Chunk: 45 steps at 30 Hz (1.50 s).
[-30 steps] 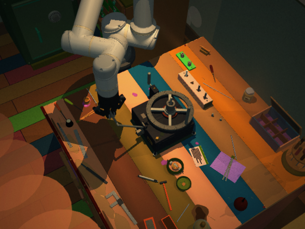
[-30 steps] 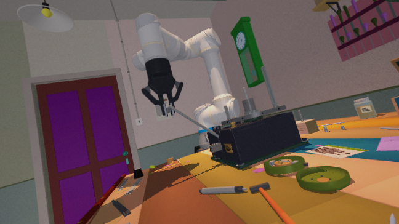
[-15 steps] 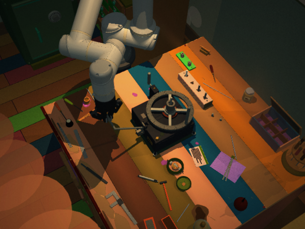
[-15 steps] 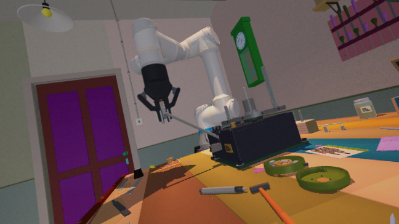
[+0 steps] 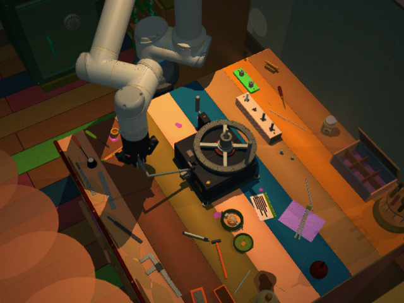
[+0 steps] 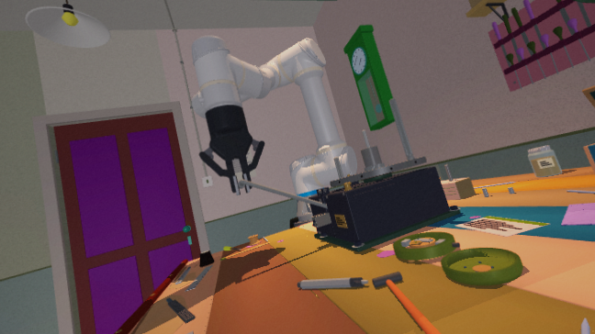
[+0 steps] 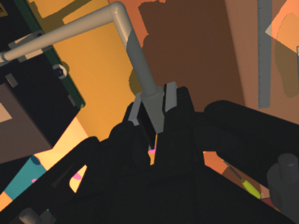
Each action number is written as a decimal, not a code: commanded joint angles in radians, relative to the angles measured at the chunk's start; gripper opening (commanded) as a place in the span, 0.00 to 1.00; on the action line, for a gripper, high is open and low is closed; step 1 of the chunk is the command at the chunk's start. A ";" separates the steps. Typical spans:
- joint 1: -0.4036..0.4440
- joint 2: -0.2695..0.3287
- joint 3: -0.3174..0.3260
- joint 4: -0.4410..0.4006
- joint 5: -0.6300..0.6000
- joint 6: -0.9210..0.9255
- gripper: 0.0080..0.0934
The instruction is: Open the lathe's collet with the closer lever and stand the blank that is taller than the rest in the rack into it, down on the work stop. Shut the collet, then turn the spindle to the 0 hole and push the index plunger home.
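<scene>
My gripper (image 5: 141, 162) (image 6: 240, 183) (image 7: 152, 109) hangs to the left of the black lathe (image 5: 217, 163) (image 6: 383, 202), closed on the smooth grip at the end of the grey closer lever (image 5: 164, 172) (image 6: 280, 195) (image 7: 87, 26). The lever runs from a bracket on the lathe's left side out to a bend, then up to my fingers. On top of the lathe lies the ringed index wheel with the collet (image 5: 225, 139) (image 6: 373, 156) at its hub. The blank rack (image 5: 258, 117), a pale block with several dark pegs, lies behind the lathe to the right.
Behind the lathe stand a green plate (image 5: 246, 80) and a dark post (image 5: 198, 103). In front lie two green dishes (image 5: 232, 219) (image 5: 243, 242), a hammer (image 5: 220, 256), a purple sheet (image 5: 302, 220). A tool board (image 5: 98, 195) lines the bench's left edge.
</scene>
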 commanded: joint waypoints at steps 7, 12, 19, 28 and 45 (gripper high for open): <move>-0.008 0.020 0.008 -0.029 0.000 -0.008 0.00; -0.013 0.034 0.014 -0.049 0.000 -0.012 0.00; -0.018 0.053 0.023 -0.077 0.000 -0.018 0.00; -0.024 0.077 0.034 -0.113 0.000 -0.024 0.00; -0.031 0.116 0.055 -0.172 0.000 -0.030 0.00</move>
